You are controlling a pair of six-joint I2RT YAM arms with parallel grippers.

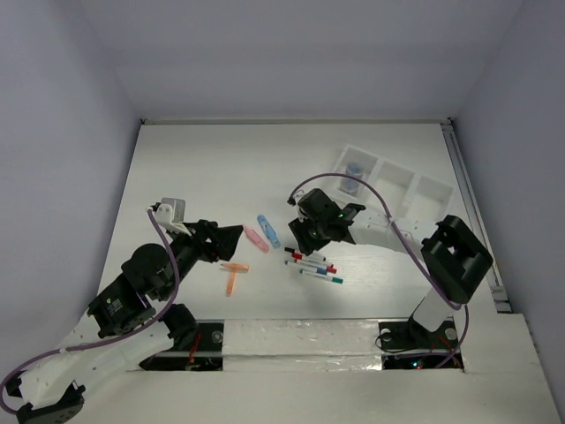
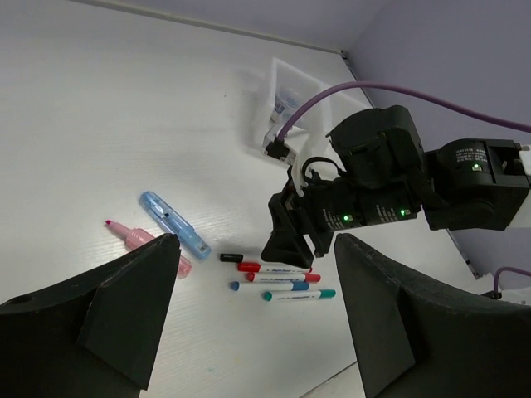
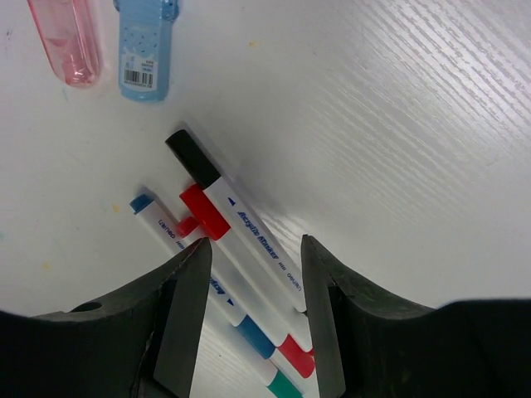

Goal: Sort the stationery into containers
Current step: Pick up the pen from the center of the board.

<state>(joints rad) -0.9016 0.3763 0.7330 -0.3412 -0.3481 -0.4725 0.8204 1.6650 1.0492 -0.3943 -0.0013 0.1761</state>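
My right claw (image 3: 254, 249) hangs low over the white surface (image 1: 221, 168). Its jaws stand apart and straddle a cluster of thin white pens with black, red, blue and teal caps (image 3: 220, 195). The black-capped and red-capped pens lie in the gap between my fingers (image 3: 187, 315), and the blue-capped one runs under the left finger's edge. I cannot quite tell whether the pads touch any pen; all of them look flat on the surface.

Just beyond the pens lie a short chunky translucent pink piece (image 3: 66, 41) and a short chunky blue piece with a barcode label (image 3: 143, 58), side by side. A short orange piece (image 1: 233, 276) lies apart, nearer my left arm.

My left claw (image 2: 257, 249) is wide open and empty, near the pink piece and facing the pens.

The translucent white three-compartment plastic tray (image 1: 395, 183) sits far right. A round bluish-grey disc (image 1: 354, 170) is in its leftmost compartment.
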